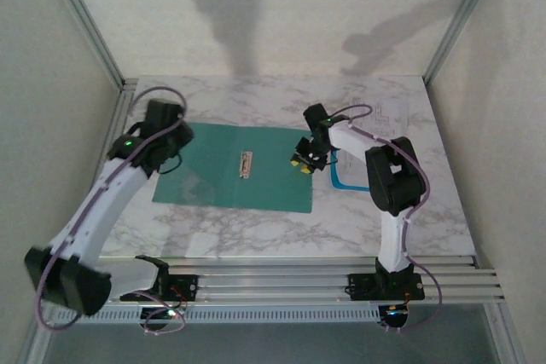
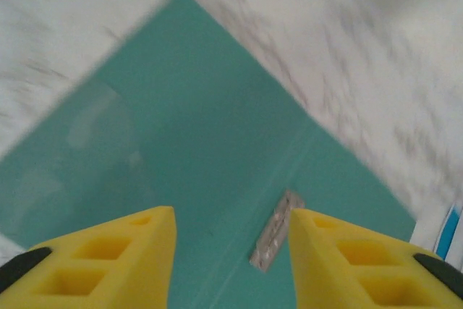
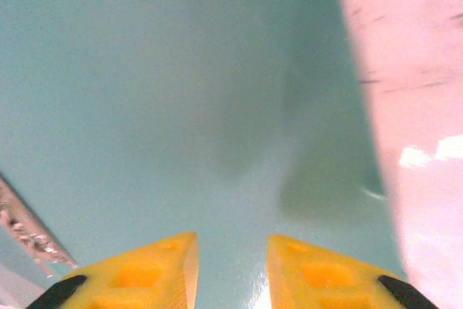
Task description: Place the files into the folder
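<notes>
One folder (image 1: 213,183), one metal clip (image 1: 246,164)

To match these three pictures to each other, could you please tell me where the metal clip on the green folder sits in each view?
Top external: the clip is at the middle of the folder.
Left wrist: the clip is low, just right of centre.
Right wrist: the clip is at the lower left edge.
Shared landmark: the green folder that it lies on.

A white, grey-veined marbled surface (image 1: 256,232) is bordered along its near edge by silver slotted rails (image 1: 281,277). Slim metal posts (image 1: 88,23) rise from its far corners against plain cream walls (image 1: 299,6).
</notes>
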Action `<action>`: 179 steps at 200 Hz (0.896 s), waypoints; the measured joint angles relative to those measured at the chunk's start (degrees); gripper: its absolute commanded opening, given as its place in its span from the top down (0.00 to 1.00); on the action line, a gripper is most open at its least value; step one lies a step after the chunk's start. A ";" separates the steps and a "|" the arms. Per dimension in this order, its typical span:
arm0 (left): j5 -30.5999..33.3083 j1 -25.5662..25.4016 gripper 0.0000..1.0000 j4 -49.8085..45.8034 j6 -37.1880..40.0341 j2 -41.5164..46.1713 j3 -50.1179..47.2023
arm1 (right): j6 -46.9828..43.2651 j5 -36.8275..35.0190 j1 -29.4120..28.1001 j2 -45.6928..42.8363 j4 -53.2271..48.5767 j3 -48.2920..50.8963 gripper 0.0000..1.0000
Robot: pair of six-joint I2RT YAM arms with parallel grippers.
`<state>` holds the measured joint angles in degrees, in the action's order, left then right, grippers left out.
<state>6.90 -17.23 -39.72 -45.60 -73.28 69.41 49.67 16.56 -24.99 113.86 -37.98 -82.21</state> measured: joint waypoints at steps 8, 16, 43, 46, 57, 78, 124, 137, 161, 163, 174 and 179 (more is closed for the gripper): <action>-1.66 -2.32 0.62 1.51 0.55 -3.52 0.17 | -0.61 -0.42 1.33 -1.53 -0.46 -0.26 0.66; -3.17 -4.74 0.65 2.89 1.18 -6.97 0.59 | -1.11 -0.55 3.26 -3.15 -0.70 -0.35 0.66; -7.54 -11.06 0.72 6.82 2.19 -17.27 3.48 | -2.62 -1.68 11.87 -6.10 -1.68 -0.26 0.67; -7.76 -11.61 0.73 7.19 2.25 -18.34 4.07 | -2.71 -1.77 12.81 -6.21 -1.84 -0.20 0.67; -8.90 -13.40 0.75 8.33 2.69 -22.73 6.47 | -3.04 -2.29 16.74 -6.62 -2.16 0.48 0.66; -9.94 -16.04 0.76 9.68 4.02 -30.60 11.37 | -3.41 -3.56 24.22 -7.04 -3.26 2.40 0.64; -10.64 -19.76 0.79 11.04 6.82 -43.04 15.82 | -3.65 -5.07 34.18 -6.82 -4.81 3.76 0.55; -10.78 -20.55 0.79 11.15 7.34 -45.33 16.02 | -3.65 -5.22 34.95 -6.03 -4.83 3.74 0.55; -10.56 -21.97 0.79 11.41 8.26 -47.87 16.63 | -3.91 -6.01 35.26 -2.62 -5.31 3.52 0.55; -10.58 -22.08 0.79 11.43 8.37 -47.89 16.76 | -3.96 -6.05 35.23 -2.21 -5.35 3.48 0.55; -10.84 -22.75 0.79 12.02 8.48 -48.04 17.42 | -4.15 -6.12 35.23 -0.28 -5.55 3.45 0.56; -10.82 -23.10 0.80 12.33 8.57 -48.24 17.62 | -4.24 -6.14 35.23 0.57 -5.81 3.45 0.55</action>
<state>-3.92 -40.34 -27.40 -37.04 -121.51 87.02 45.43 10.41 10.24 114.43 -43.79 -78.76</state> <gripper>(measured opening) 0.207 0.449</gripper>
